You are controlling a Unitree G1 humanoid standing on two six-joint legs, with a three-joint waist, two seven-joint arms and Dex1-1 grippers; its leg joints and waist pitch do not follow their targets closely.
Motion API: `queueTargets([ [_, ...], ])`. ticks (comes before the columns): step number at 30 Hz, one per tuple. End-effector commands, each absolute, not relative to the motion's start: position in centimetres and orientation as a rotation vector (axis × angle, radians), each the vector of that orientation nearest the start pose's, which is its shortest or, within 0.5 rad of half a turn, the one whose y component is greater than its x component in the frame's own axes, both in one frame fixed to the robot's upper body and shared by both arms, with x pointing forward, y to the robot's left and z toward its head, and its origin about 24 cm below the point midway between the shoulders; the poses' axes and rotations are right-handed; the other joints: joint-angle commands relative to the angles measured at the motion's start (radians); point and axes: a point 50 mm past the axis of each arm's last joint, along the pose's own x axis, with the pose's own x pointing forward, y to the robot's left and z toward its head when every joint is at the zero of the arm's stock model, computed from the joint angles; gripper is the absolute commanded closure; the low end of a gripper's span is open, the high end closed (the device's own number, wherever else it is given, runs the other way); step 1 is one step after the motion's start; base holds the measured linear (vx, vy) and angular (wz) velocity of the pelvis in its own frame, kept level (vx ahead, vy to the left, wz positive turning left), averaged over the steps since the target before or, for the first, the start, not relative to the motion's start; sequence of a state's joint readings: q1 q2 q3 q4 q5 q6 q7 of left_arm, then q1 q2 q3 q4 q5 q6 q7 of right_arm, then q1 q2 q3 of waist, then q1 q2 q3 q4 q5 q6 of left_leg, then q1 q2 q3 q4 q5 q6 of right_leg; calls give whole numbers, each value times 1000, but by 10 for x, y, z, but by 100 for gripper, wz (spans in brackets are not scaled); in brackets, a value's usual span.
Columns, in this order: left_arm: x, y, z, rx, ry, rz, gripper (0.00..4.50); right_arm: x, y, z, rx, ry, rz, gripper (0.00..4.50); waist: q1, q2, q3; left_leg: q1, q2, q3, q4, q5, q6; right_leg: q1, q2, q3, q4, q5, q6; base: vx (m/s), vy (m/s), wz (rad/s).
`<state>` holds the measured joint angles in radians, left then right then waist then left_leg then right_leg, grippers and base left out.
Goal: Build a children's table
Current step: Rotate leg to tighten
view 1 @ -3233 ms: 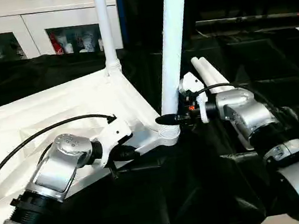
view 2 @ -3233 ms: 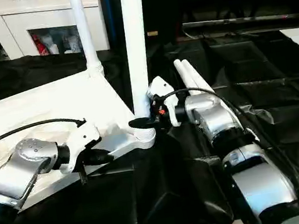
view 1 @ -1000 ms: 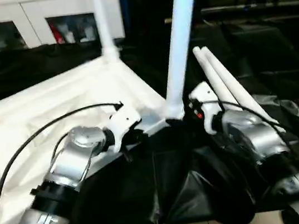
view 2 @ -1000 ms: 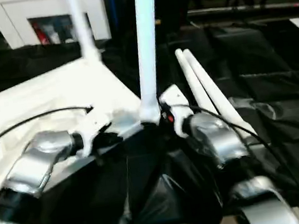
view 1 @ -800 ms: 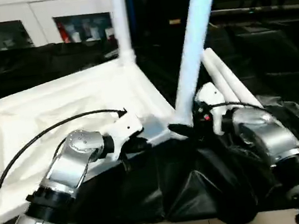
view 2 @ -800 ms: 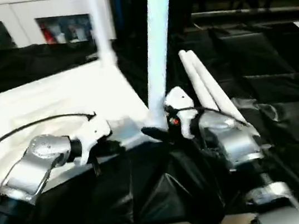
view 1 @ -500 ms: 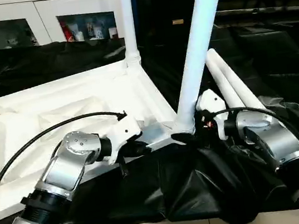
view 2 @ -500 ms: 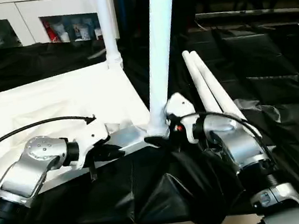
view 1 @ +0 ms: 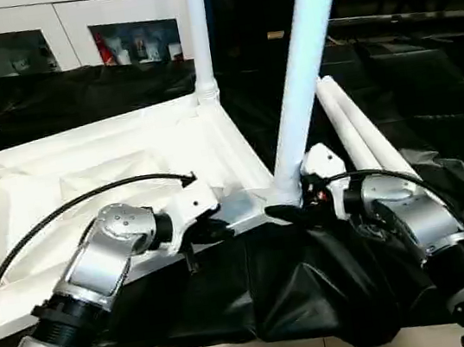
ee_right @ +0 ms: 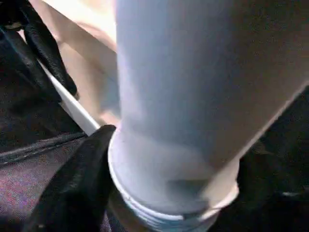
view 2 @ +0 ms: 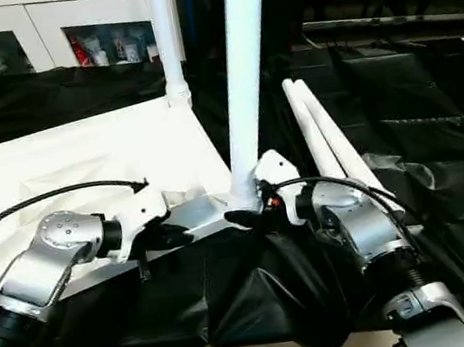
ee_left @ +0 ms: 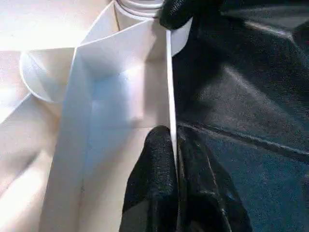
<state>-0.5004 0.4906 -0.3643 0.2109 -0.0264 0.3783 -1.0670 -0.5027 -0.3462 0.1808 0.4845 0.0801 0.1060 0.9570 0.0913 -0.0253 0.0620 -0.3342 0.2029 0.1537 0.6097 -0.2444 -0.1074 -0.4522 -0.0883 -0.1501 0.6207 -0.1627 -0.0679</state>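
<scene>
— Left gripper (view 1: 214, 227), where is it and what are its fingers doing?
— Low centre-left of the left eye view, at the near edge of the upturned table top (view 1: 109, 170). Its two black fingers (ee_left: 157, 183) are pinched together on that thin white rim, one on each side of it.
— And the right gripper (view 2: 251, 214)?
— Centre of the frame, at the foot of the near leg (view 1: 303, 67), which stands in the top's near right corner socket and leans toward the upper right. One black finger (ee_right: 77, 188) lies against the leg's ribbed base and the other seems to sit on the far side, so the jaws look spread around the tube; whether they press it I cannot tell.
— Where are the other parts?
— A second leg (view 1: 198, 30) stands upright in the far corner socket, upper middle of the frame. Two loose legs (view 1: 357, 133) lie side by side, touching, on the black cloth (view 1: 428, 83) right of centre. A white cabinet (view 1: 62, 33) runs along the upper left.
</scene>
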Motion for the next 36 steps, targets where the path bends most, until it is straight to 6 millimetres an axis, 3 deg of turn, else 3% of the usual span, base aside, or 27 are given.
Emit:
queueTargets([
  [1,299,125,85,500,392,-1276,450,319,-139,59,-281,269,1067,146,2,-4,-84,-26,14,6,-54,87,113,108,-58,74,-59,-138,-144,0,0,0],
  [12,298,127,83,501,403,-1279,450,319,-140,55,-295,273,1054,170,3,-2,-84,-26,13,5,-52,68,95,107,-56,73,-62,-173,-119,0,0,0],
  [14,298,127,83,502,406,-1281,450,320,-140,54,-244,288,1040,114,3,1,-84,-28,12,5,-51,65,95,108,-56,73,-61,-170,-121,0,0,0],
  [17,298,127,83,502,408,-1282,450,320,-140,54,-245,284,1044,98,2,0,-84,-28,12,5,-51,57,92,109,-56,72,-64,-180,-119,0,0,0],
  [19,298,127,83,504,409,-1284,450,321,-141,55,-266,271,1026,60,3,3,-84,-28,13,4,-51,61,89,107,-56,72,-61,-169,-121,0,0,0],
  [33,298,128,83,510,420,-1293,450,324,-139,62,-211,221,1026,60,3,5,-86,-28,13,3,-50,58,87,110,-55,71,-58,-146,-134,0,0,0],
  [35,298,129,83,511,421,-1293,450,323,-139,61,-214,227,1030,60,5,10,-86,-28,13,2,-49,57,87,110,-56,71,-58,-144,-138,0,0,0],
  [36,297,129,82,511,423,-1294,450,323,-140,60,-212,232,1032,60,4,6,-86,-28,12,3,-49,56,87,109,-55,72,-59,-144,-137,0,0,0],
])
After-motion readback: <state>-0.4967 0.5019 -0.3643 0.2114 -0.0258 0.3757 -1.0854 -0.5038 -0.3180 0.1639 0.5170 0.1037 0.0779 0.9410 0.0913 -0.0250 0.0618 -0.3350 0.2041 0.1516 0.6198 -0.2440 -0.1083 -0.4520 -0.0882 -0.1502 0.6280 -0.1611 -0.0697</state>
